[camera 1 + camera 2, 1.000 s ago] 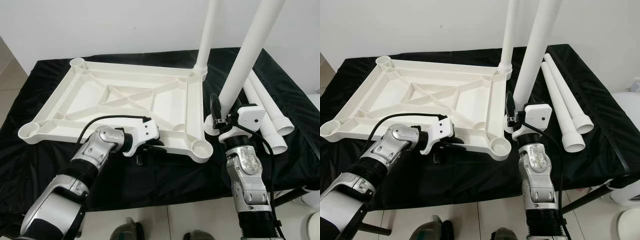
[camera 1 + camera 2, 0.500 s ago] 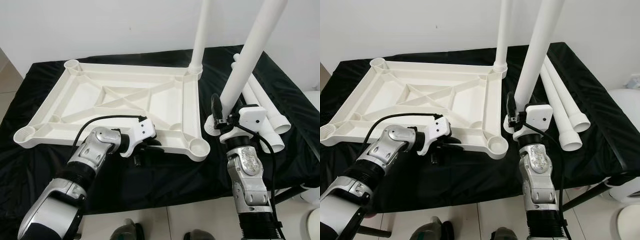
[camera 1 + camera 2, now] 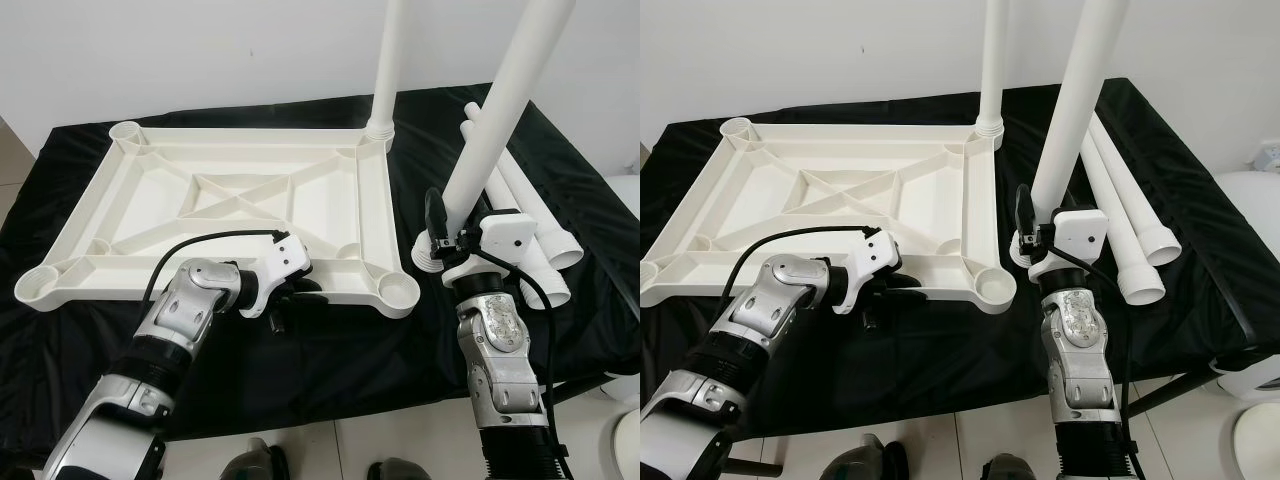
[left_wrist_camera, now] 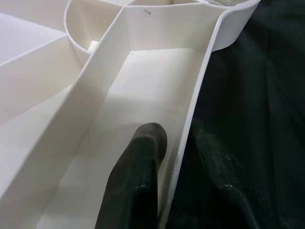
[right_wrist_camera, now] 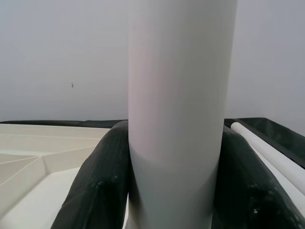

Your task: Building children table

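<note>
While the white tabletop (image 3: 250, 215) lies upside down on the black-draped counter (image 3: 330, 350), the left end effector (image 3: 290, 295) pinches its near rim at 6 o'clock. One leg (image 3: 384, 65) stands in the far corner socket at 1 o'clock. At 3 o'clock, the right end effector (image 3: 445, 245) grips a tilted leg (image 3: 495, 110); two spare legs (image 3: 545, 235) lie beyond.
</note>
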You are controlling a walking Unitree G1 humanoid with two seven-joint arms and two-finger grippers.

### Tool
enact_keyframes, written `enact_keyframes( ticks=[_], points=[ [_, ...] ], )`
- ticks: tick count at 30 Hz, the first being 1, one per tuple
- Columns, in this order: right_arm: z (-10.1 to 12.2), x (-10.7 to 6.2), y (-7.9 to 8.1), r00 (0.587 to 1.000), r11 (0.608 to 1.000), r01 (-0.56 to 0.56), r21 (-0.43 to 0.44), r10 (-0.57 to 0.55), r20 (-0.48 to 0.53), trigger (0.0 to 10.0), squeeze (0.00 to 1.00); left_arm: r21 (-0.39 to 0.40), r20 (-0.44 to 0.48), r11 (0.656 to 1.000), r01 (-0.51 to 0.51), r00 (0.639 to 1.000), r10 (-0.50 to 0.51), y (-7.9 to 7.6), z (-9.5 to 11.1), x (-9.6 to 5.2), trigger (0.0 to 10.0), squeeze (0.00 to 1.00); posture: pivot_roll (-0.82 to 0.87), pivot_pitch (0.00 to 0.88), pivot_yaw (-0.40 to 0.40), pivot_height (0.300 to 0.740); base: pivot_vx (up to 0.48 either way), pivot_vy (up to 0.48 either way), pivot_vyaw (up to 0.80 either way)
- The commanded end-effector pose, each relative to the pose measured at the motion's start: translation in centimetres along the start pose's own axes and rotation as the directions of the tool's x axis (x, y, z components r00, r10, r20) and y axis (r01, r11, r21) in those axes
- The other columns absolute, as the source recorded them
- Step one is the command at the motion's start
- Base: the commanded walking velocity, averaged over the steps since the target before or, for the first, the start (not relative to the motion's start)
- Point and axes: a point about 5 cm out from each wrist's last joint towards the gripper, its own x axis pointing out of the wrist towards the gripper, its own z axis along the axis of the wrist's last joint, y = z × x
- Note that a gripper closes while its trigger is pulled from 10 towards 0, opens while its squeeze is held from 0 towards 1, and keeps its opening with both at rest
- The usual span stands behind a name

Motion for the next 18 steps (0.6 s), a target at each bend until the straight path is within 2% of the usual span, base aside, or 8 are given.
enact_keyframes(
  ticks=[1,4,5,9,10,11,16,18],
  points=[
    [0.2,0.0,0.2,1.0,1.0,-0.01,0.003,0.01,0.009,10.0,0.0,-0.109,-0.062,0.941,-0.321,0.947,0.316,1.0,-2.4,-0.6,10.0,0.0,-0.02,0.045,0.092,0.74,0.0,0.0,0.0],
    [0.3,0.0,0.2,1.0,1.0,-0.012,0.003,0.012,0.01,10.0,0.0,-0.122,-0.05,0.937,-0.327,0.945,0.323,0.9,-2.2,-0.7,10.0,0.0,-0.02,0.041,0.091,0.74,0.0,0.0,0.0],
    [0.3,0.1,0.2,1.0,1.0,-0.015,0.003,0.015,0.011,10.0,0.0,-0.131,-0.042,0.934,-0.334,0.943,0.331,0.9,-2.1,-0.8,10.0,1.0,-0.01,0.04,0.086,0.74,0.0,0.0,0.0],
    [0.3,0.2,0.1,1.0,1.0,-0.019,0.002,0.019,0.012,10.0,0.0,-0.127,-0.031,0.934,-0.333,0.943,0.332,0.8,-1.8,-0.9,10.0,1.0,-0.01,0.042,0.079,0.74,0.0,0.0,0.0],
    [0.3,0.2,0.1,1.0,1.0,-0.024,0.0,0.024,0.012,10.0,0.0,-0.12,-0.022,0.934,-0.335,0.942,0.335,0.6,-1.5,-0.9,10.0,0.86,-0.01,0.043,0.075,0.74,0.0,0.0,0.0],
    [0.3,0.3,0.0,1.0,1.0,-0.028,-0.001,0.028,0.013,10.0,0.0,-0.115,-0.002,0.939,-0.323,0.946,0.325,0.4,-1.0,-1.0,10.0,0.0,0.0,0.049,0.069,0.74,0.0,0.0,0.0],
    [0.3,0.4,0.0,0.999,0.999,-0.033,-0.001,0.033,0.011,10.0,0.0,-0.102,0.054,0.947,-0.306,0.949,0.312,0.0,0.2,-1.2,10.0,0.0,0.01,0.052,0.06,0.74,0.0,0.0,0.0],
    [0.3,0.6,-0.1,0.999,0.999,-0.039,-0.001,0.039,0.009,10.0,0.0,-0.104,0.134,0.951,-0.292,0.943,0.304,-0.4,1.7,-1.6,10.0,0.0,0.01,0.059,0.044,0.74,0.0,0.0,0.0]
  ],
)
